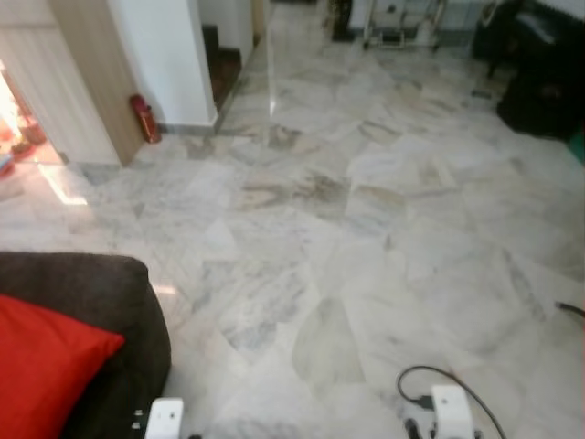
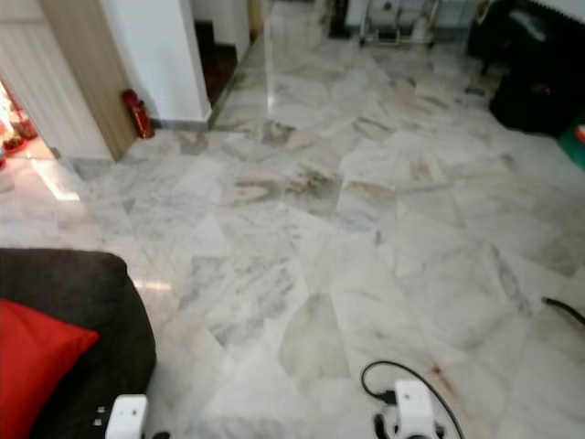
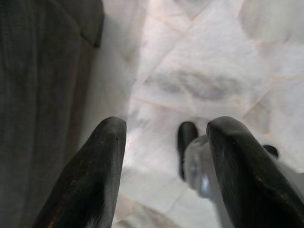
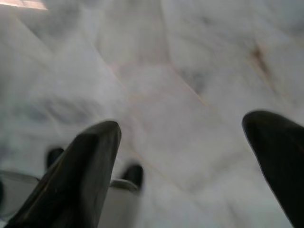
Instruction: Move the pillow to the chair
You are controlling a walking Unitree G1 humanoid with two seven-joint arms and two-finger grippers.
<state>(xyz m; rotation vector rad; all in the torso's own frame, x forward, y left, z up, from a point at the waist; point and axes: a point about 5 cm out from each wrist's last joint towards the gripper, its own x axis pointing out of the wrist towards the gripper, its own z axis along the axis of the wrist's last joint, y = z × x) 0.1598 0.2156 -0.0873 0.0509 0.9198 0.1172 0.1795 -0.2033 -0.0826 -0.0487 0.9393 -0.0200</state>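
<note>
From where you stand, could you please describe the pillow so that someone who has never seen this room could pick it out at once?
Look to the robot's near left, where a dark brown upholstered seat stands on the pale marble floor. The pillow lies on that seat. It is plain bright red, the one vivid thing against the dark fabric; the other red item, a small fire extinguisher, stands far off by the wall.

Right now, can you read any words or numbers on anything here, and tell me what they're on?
None: nothing here carries text that can be read.
The red extinguisher by the wall is too small and blurred to show any label.
The red pillow on the dark sofa is plain.
</note>
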